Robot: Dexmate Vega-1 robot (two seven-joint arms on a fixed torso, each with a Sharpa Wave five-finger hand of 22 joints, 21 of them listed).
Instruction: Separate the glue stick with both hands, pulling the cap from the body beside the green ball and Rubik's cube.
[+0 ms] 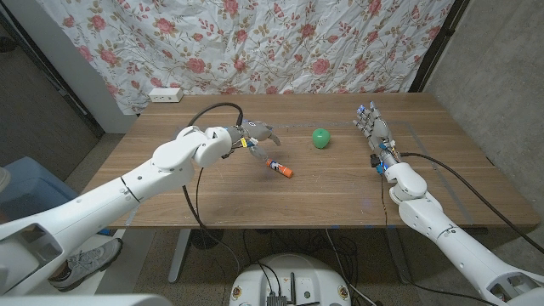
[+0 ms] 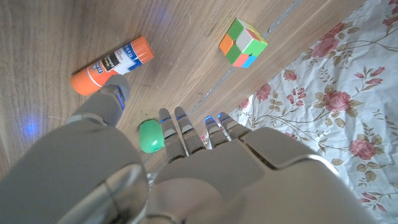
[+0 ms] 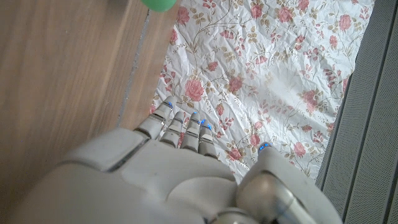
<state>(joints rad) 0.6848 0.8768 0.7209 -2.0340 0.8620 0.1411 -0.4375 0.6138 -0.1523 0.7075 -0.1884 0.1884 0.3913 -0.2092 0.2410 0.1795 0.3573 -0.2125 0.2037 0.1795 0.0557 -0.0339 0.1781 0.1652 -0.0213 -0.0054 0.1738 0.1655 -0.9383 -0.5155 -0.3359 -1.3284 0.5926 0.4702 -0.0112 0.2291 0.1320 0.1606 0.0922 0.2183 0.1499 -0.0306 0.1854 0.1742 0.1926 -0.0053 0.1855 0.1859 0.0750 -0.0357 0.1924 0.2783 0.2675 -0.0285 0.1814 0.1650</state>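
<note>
The glue stick lies on its side on the wooden worktop, uncapped by nobody yet: cap and body are joined, so the separation is not begun. Its long axis runs diagonally in the head view, the orange end toward the robot and to the right, the other end back toward the left robot hand. That robot hand hovers just behind and beside the stick, fingers apart and holding nothing, probably placed to come down on the near end. In the left wrist view the stick sits beyond the thumb, the green ball past the fingertips, and the Rubik's cube farther off. The right robot hand stands well apart on the far right, fingers extended and empty, seemingly waiting. The green ball lies between the two.
</note>
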